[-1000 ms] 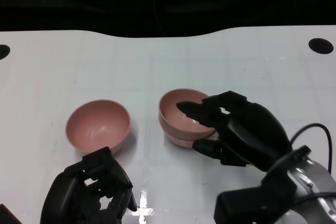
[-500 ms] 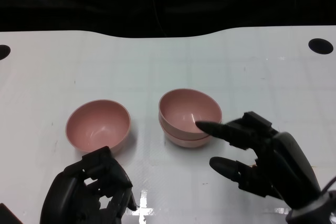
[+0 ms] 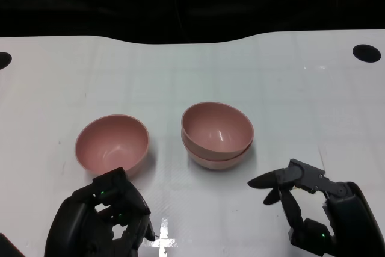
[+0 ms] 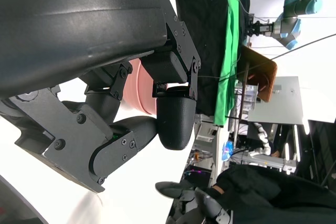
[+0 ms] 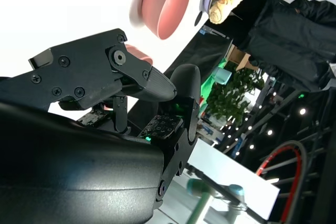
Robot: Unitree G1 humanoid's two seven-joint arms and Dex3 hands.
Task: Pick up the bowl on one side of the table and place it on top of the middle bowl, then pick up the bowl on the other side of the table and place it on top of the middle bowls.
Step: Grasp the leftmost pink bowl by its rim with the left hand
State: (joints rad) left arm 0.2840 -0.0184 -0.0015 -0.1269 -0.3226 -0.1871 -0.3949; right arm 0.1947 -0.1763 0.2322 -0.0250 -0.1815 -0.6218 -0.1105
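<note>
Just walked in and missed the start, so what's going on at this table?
A humanoid robot is stacking pink bowls. One bowl already sits nested in the middle bowl, making a stack at the table's centre. The right hand is empty, fingers apart, near the table's front edge, clear of the stack. A single pink bowl stands to the left on the white table, untouched. The left hand sits just in front of it, fingers curled, holding nothing. That bowl looks like the next one to go.
</note>
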